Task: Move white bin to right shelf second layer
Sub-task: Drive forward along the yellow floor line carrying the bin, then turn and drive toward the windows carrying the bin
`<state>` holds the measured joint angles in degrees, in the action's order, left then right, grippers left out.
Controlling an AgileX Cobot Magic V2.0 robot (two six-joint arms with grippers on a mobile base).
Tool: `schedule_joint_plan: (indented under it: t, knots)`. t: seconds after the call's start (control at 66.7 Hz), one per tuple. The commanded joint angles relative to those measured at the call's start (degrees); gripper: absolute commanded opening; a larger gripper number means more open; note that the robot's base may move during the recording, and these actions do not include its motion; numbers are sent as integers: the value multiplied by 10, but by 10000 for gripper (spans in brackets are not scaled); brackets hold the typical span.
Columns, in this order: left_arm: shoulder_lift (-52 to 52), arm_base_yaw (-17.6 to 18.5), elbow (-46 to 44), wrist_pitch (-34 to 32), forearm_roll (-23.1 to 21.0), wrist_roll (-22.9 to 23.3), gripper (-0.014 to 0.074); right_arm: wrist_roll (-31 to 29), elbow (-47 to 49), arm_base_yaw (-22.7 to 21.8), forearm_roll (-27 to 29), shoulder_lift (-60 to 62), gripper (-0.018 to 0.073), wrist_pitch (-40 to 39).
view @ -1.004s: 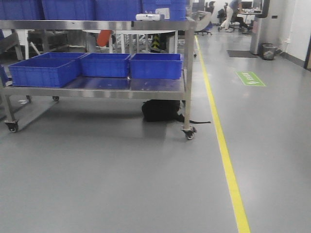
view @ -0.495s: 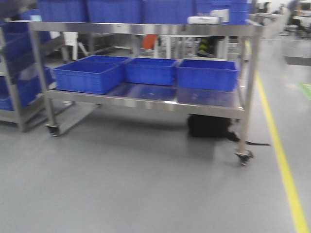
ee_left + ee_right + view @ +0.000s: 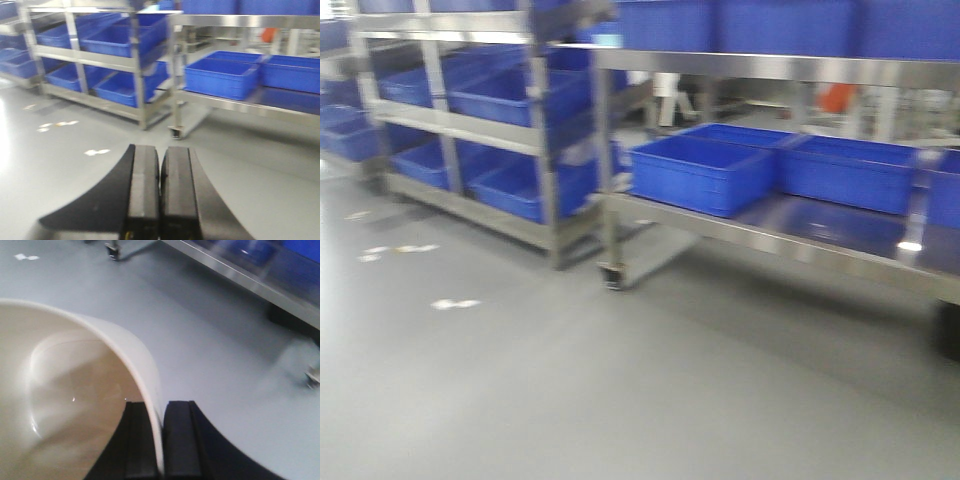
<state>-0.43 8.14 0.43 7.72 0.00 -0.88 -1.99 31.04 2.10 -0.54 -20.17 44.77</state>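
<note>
Exterior front-facing view, blurred: a grey floor (image 3: 620,400) carries a steel rack (image 3: 542,150) with sloped levels at left and a wheeled steel cart (image 3: 770,235) at right. Both are loaded with blue crates (image 3: 705,175).

Right wrist-mounted view: the white bin (image 3: 65,415), cream inside, fills the lower left. It is held above the floor, apart from rack and cart. Its thin wall is clamped in the right end effector (image 3: 161,440), one black finger inside the rim and the other outside.

Left wrist-mounted view: the left end effector (image 3: 160,195) faces the rack and cart, its two fingers pressed together with nothing between them.
</note>
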Motion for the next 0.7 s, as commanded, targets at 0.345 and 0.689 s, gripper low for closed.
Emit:
schedule_joint_plan:
  t: [0.345, 0.689]
  knots:
    - [-9, 2, 21, -50, 0, 2, 85, -3, 18, -2, 1, -4, 120, -55]
    - [-9, 2, 21, -50, 0, 2, 85, -3, 18, -2, 1, -4, 120, -54]
